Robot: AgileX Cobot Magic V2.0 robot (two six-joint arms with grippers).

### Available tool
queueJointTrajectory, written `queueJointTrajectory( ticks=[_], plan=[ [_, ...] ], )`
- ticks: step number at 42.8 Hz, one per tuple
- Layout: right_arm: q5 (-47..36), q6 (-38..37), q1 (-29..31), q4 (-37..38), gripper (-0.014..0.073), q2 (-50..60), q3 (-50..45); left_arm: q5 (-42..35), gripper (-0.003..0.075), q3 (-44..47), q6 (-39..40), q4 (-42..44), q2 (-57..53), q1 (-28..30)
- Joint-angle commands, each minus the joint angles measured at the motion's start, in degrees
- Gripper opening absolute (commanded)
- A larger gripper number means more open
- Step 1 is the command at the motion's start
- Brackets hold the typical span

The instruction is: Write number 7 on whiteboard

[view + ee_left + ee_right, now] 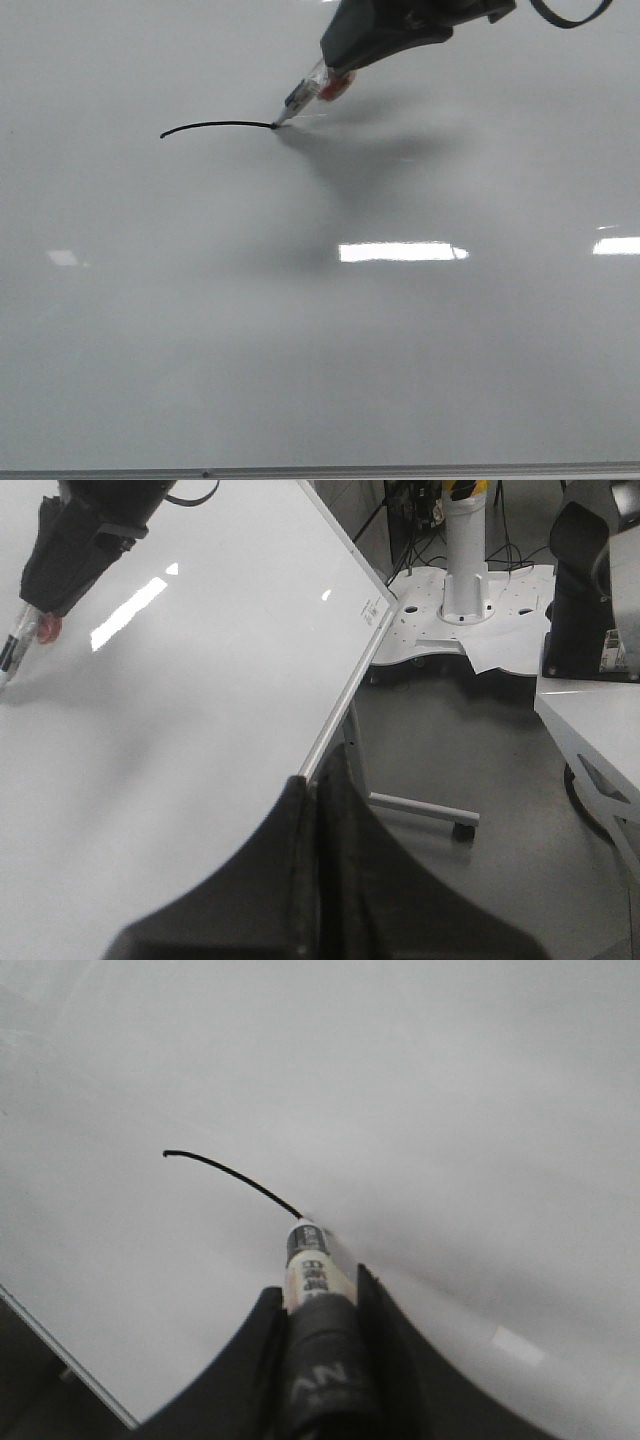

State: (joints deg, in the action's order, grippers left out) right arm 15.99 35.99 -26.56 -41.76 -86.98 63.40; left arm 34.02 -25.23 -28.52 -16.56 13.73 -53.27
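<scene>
The whiteboard (300,360) fills the front view. On it is a thin black arched stroke (215,126), the top of the number 7, with no downstroke. My right gripper (345,65) is shut on a marker (305,95) whose tip touches the stroke's right end. In the right wrist view the marker (312,1270) sits between the fingers of my right gripper (318,1295) and the stroke (232,1174) runs away from its tip. My left gripper (320,780) is shut and empty, by the whiteboard's metal edge (340,705).
Two bright light reflections (402,251) lie on the board. The board's near edge strip (320,470) runs along the bottom. In the left wrist view, a white robot base (465,600), a wheeled stand leg (420,810) and a white table corner (600,720) stand beside the board.
</scene>
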Motion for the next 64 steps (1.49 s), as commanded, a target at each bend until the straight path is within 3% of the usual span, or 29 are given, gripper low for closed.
queueJointTrajectory(
  ticks=[1, 19, 33, 39, 43, 51, 53, 58, 64],
  plan=[
    [-5.26, 2.76, 0.71, 0.32, -0.0067, 1.54, -1.0, -3.98, -0.002, -1.5, 0.52, -1.3, 0.56, 0.15],
    [-3.53, 3.89, -7.62, 0.32, -0.0067, -6.72, -4.95, -3.98, -0.002, -1.5, 0.52, -1.3, 0.56, 0.15],
    [19.08, 18.36, -16.66, 0.34, -0.0067, 7.68, -1.3, -7.82, -0.002, -1.5, 0.52, -0.78, 1.34, 0.15],
    [27.47, 19.54, -17.44, 0.45, -0.0067, 10.02, 1.72, -7.82, -0.0017, -1.72, 0.61, -0.67, 6.54, 0.15],
    [31.75, 19.54, -17.44, 0.45, -0.0067, 10.3, 3.95, -7.87, 0.0062, -1.72, 0.61, -0.67, 12.29, 0.15],
    [36.06, 19.54, -17.44, 0.4, -0.0067, 10.39, 5.05, -12.85, 0.0455, -1.72, 0.61, -0.79, 21.46, 0.15],
    [36.61, 19.54, -17.44, 0.35, -0.0067, 10.5, 5.05, -14.52, 0.0515, -1.72, 0.61, -0.89, 23.42, 0.15],
    [37.14, 19.54, -17.5, -0.51, -0.0067, 10.56, 5.05, -17.15, 0.0526, -1.72, 0.61, -1.89, 26.73, 0.15],
    [36.78, 20.63, -19.61, -1.13, -0.0067, 10.56, 5.05, -18.47, 0.0459, -1.72, 0.61, -2.35, 30.02, 0.15]
  ],
)
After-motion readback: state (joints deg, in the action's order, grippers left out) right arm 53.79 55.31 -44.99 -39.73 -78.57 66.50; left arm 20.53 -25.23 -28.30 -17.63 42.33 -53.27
